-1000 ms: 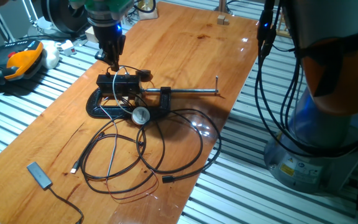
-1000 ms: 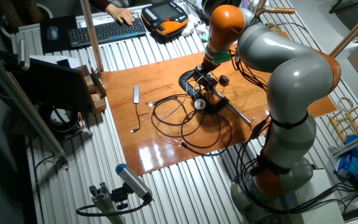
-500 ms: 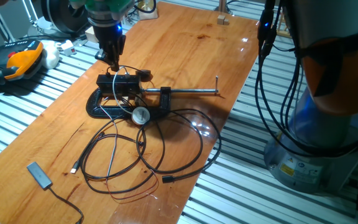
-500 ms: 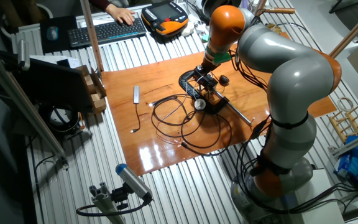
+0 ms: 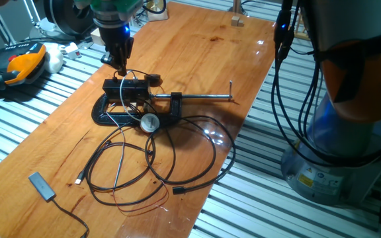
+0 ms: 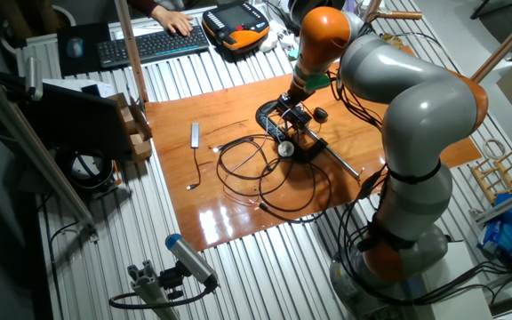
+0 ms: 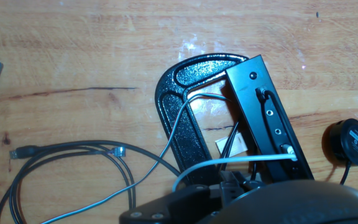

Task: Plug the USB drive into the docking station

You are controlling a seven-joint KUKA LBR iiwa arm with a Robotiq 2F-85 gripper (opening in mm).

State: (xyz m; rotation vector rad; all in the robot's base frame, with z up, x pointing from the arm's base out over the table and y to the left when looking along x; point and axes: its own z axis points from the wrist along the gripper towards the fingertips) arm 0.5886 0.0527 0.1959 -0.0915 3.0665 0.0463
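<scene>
While the claw [image 5: 120, 68] hovers, shut, whether it grips anything unclear, docking station [image 5: 126, 88] directly beneath, clamped.

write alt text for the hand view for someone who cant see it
Looking down on a wooden table, a black docking station sits held in a black G-clamp, with a white cable and a dark one plugged into its row of ports. Loose dark cables lie at lower left, a round black puck at right; the hand's fingers show at the bottom.
</scene>
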